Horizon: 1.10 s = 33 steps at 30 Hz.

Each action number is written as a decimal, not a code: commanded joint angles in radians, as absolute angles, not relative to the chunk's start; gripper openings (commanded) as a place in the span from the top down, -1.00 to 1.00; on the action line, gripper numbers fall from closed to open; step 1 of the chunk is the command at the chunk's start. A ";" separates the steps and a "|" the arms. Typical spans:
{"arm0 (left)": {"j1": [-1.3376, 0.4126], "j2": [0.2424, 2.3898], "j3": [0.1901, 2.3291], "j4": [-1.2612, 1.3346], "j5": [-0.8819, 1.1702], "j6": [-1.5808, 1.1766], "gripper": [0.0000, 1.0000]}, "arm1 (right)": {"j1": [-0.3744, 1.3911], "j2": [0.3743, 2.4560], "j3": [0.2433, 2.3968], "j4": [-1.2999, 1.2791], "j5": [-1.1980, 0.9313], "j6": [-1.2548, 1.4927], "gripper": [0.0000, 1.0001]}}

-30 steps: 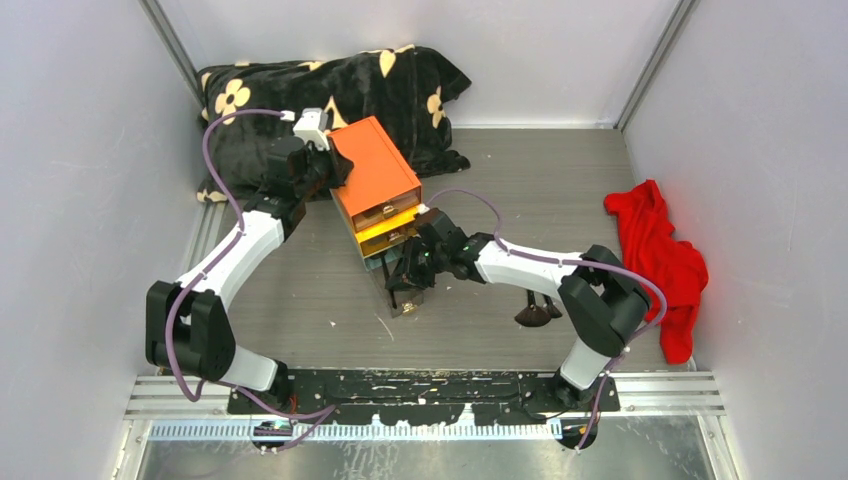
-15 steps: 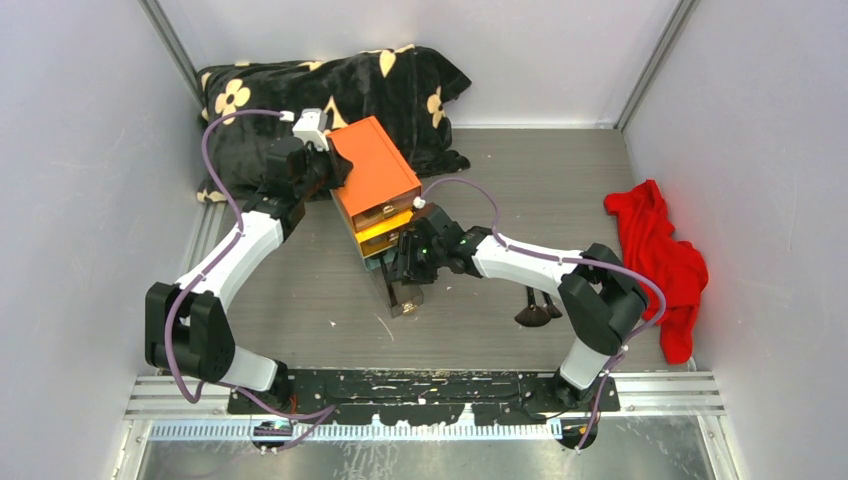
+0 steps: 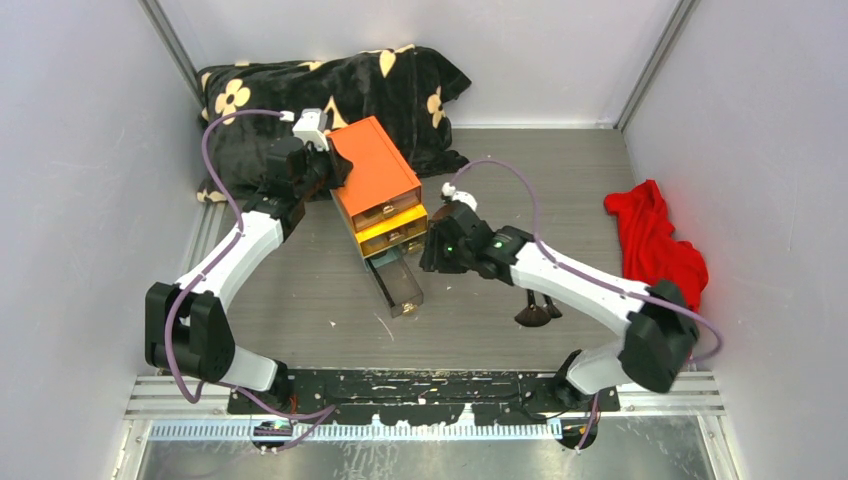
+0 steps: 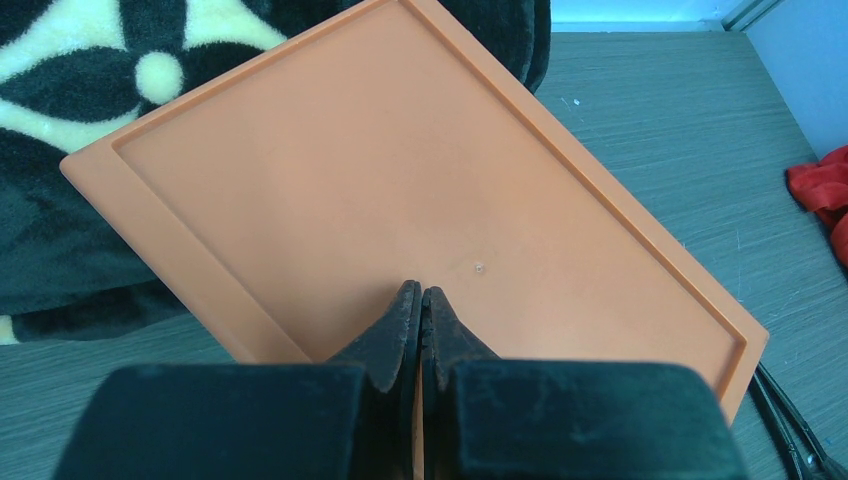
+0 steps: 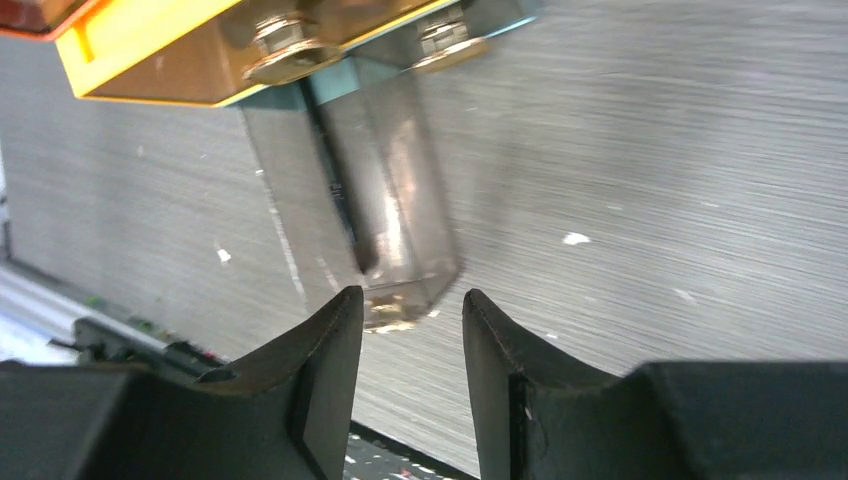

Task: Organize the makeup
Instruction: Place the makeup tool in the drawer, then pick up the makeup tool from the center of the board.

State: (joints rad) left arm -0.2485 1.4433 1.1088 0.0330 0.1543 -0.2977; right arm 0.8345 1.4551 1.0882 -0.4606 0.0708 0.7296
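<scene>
While left jaws sit pressed together on the orange box (image 4: 400, 180), right jaws gape empty.

An orange-topped box (image 3: 375, 175) with stacked drawers is set on the grey wood-grain table (image 3: 560, 180), just beside a black cushion (image 3: 330, 85) printed with cream flowers, which is pushed into the far left corner. The bottom clear drawer (image 3: 397, 285) is pulled out toward the near edge. A red cloth (image 3: 655, 255) is crumpled by the right wall, well apart from the box.
</scene>
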 commanded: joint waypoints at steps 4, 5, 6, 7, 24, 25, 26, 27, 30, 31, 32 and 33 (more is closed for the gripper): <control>-0.240 1.459 1.054 -0.163 0.141 -0.266 1.00 | 0.837 1.253 0.953 -0.730 0.444 0.697 0.05; -0.240 1.458 1.055 -0.162 0.142 -0.267 1.00 | 0.836 1.240 0.927 -0.750 0.459 0.706 0.05; -0.241 1.459 1.055 -0.161 0.147 -0.268 1.00 | 0.835 1.228 0.906 -0.774 0.472 0.715 0.05; -0.241 1.457 1.055 -0.162 0.149 -0.271 1.00 | 0.834 1.218 0.883 -0.794 0.486 0.726 0.05; -0.240 1.462 1.034 -0.135 0.166 -0.284 1.00 | 0.586 1.157 0.728 -0.745 0.486 0.667 -0.05; -0.241 1.462 1.033 -0.134 0.166 -0.284 1.00 | 0.562 1.167 0.722 -0.723 0.472 0.656 -0.05; -0.240 1.464 1.035 -0.134 0.167 -0.284 1.00 | 0.547 1.179 0.715 -0.703 0.458 0.645 -0.05; -0.240 1.467 1.037 -0.134 0.167 -0.285 1.00 | 0.535 1.190 0.707 -0.686 0.453 0.637 -0.05; -0.240 1.471 1.038 -0.136 0.166 -0.280 1.00 | 0.495 1.228 0.685 -0.644 0.439 0.616 -0.04; -0.240 1.471 1.038 -0.138 0.165 -0.279 1.00 | 0.480 1.236 0.676 -0.627 0.430 0.608 -0.04; -0.241 1.471 1.039 -0.138 0.162 -0.278 1.00 | 0.465 1.243 0.672 -0.612 0.416 0.600 -0.04; -0.241 1.471 1.038 -0.139 0.161 -0.277 1.00 | 0.454 1.250 0.671 -0.599 0.407 0.594 -0.04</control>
